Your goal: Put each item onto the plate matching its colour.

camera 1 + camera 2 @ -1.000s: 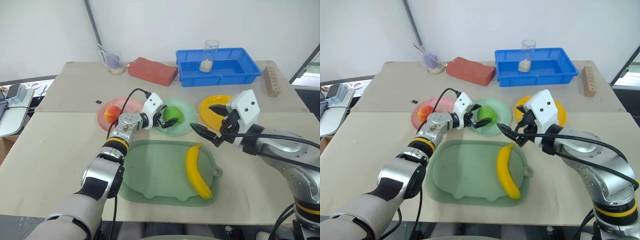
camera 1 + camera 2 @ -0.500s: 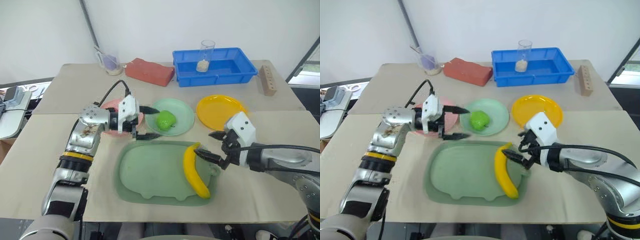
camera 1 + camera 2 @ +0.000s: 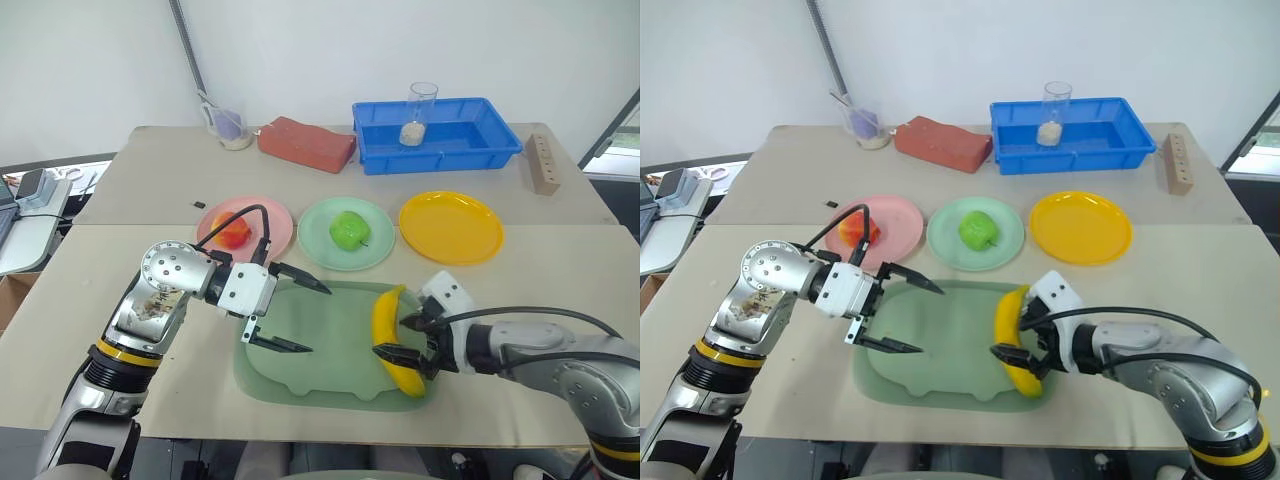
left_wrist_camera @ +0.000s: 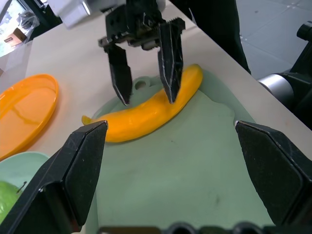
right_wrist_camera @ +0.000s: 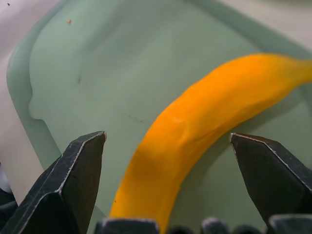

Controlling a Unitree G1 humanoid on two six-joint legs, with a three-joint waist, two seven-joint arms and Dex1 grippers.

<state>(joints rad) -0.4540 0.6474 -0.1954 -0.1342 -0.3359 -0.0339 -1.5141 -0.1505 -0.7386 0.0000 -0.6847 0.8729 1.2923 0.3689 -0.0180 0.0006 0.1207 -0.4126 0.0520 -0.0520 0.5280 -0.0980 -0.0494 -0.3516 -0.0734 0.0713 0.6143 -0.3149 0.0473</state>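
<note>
Under both grippers you have the pale green tray (image 3: 300, 375), the largest container here, and all it holds is the banana (image 3: 390, 335), lying along its right edge. Beyond your grippers stands the blue bin (image 3: 440, 135) at the far side of the table, with a clear glass (image 3: 420, 100) of something pale standing in it. Between the bin and the tray runs the row of three plates: the pink plate (image 3: 265, 215) beyond the left gripper (image 3: 290, 318) holds the red-orange fruit (image 3: 232, 230), the mint green plate (image 3: 325, 245) next to it holds the green apple (image 3: 348, 230), and the yellow plate (image 3: 450, 228) beyond the right gripper (image 3: 400, 337) holds nothing. The banana's long axis runs from near you to away from you, with a slight curve; one end points toward the yellow plate, the other toward the tray's near edge. Your right gripper is spread wide with one finger on each side of the banana, straddling its middle, and its fingers have not closed on it. Your left gripper hangs over the bare left half of the tray, its fingers wide apart, holding nothing and pointing across toward the banana.
</note>
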